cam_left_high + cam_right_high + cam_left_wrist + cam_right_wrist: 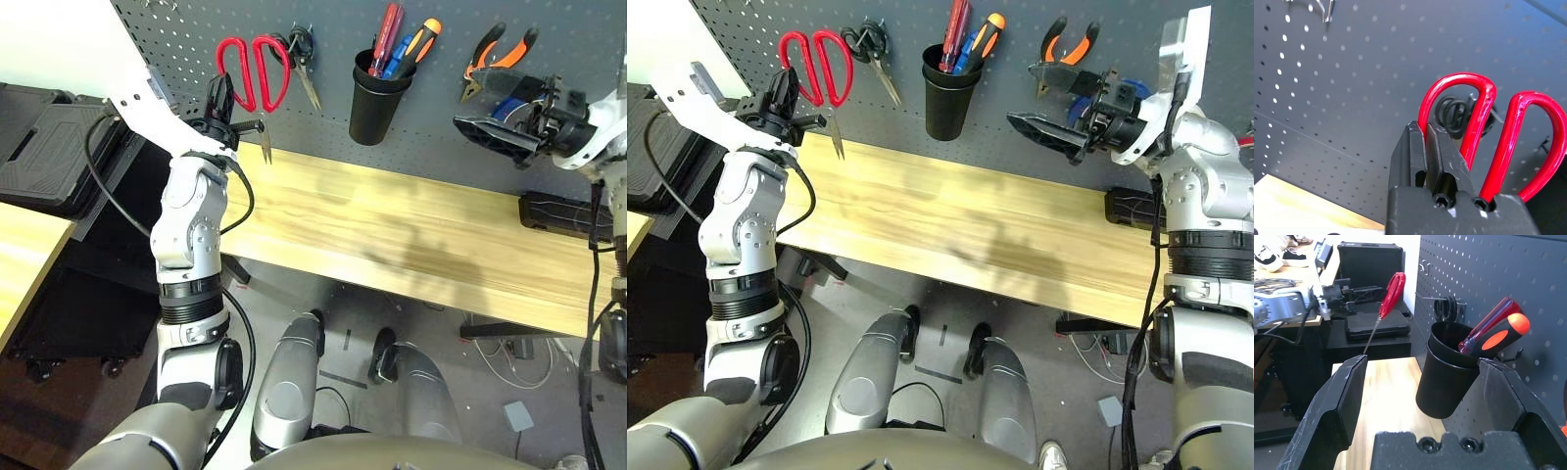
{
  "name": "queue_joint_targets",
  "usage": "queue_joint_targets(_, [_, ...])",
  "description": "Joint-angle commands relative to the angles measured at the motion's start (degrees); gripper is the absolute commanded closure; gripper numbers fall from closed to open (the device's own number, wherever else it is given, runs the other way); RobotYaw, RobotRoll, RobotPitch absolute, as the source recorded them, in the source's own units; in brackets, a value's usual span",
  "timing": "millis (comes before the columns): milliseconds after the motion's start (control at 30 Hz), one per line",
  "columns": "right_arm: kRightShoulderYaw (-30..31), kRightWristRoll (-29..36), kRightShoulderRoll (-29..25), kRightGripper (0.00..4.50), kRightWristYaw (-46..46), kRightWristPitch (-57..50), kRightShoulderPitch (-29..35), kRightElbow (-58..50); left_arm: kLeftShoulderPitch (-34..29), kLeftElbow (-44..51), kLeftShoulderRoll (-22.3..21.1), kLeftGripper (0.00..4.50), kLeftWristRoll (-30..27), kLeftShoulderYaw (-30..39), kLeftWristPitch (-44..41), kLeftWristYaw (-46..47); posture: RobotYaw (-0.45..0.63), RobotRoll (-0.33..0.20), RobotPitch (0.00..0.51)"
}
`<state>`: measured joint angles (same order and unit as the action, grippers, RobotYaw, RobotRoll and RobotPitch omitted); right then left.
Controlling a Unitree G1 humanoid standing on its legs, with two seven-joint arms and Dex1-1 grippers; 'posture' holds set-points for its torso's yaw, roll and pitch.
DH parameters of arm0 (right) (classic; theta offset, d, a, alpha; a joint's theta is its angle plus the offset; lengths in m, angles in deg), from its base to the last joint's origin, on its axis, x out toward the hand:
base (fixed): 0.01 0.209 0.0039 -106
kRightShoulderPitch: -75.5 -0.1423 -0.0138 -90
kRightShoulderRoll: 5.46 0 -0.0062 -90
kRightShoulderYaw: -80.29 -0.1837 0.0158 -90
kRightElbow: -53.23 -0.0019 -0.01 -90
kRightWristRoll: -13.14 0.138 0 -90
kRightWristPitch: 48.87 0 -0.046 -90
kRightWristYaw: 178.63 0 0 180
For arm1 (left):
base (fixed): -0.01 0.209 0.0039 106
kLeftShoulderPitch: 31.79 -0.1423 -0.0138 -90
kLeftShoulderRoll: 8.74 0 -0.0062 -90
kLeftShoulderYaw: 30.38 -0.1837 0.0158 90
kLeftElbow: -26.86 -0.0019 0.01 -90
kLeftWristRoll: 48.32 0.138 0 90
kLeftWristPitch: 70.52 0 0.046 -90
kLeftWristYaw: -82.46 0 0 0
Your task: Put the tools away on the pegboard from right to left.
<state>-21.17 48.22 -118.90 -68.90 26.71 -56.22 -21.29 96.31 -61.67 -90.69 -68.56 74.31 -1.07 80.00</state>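
the left gripper (219, 101) was clamped on one loop of the red-handled scissors (253, 70) in the upper left of the frame, blades hanging down in front of the pegboard (411, 147), while the right gripper (1058, 132) stood wide and empty at upper right.

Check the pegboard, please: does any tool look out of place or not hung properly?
Yes. The red-handled scissors are not on a hook: the left gripper, shut on one handle loop, holds them in front of the pegboard, blades down.
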Motion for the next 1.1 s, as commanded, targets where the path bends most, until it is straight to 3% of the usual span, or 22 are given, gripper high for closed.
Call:
queue_joint_targets(33, [-0.6, -0.2, -0.2, 0.00, 0.3, -0.4, 0.6, -1.0, 1.6, -3.5, -0.4, 4.48, 0.2, 0.0, 2.2, -1.0, 0.20, 0.000, 0.184])
queue_joint_targets(500, [0.2, -0.4, 1.8, 0.00, 2.6, -0.9, 2.2, -4.4, 15.0, -30.2, -2.1, 4.48, 2.6, 0.6, 12.0, -2.2, 0.17, 0.000, 0.179])
queue_joint_targets(800, [0.6, -1.6, 3.3, 0.00, 4.4, 0.1, 3.8, -5.9, 22.1, -47.7, -3.2, 4.48, 5.3, -1.5, 16.6, -7.5, 0.15, 0.000, 0.173])
queue_joint_targets(1000, [0.4, -2.9, 5.2, 0.00, 6.6, 1.5, 6.6, -7.2, 18.1, -46.5, -4.7, 2.42, 7.7, -4.6, 15.9, -11.9, 0.14, 0.000, 0.173])
queue_joint_targets(1100, [0.4, -3.9, 6.8, 0.00, 8.3, 2.8, 9.8, -8.0, 10.2, -38.8, -5.8, 1.28, 8.4, -6.7, 14.0, -14.8, 0.14, 0.000, 0.173])
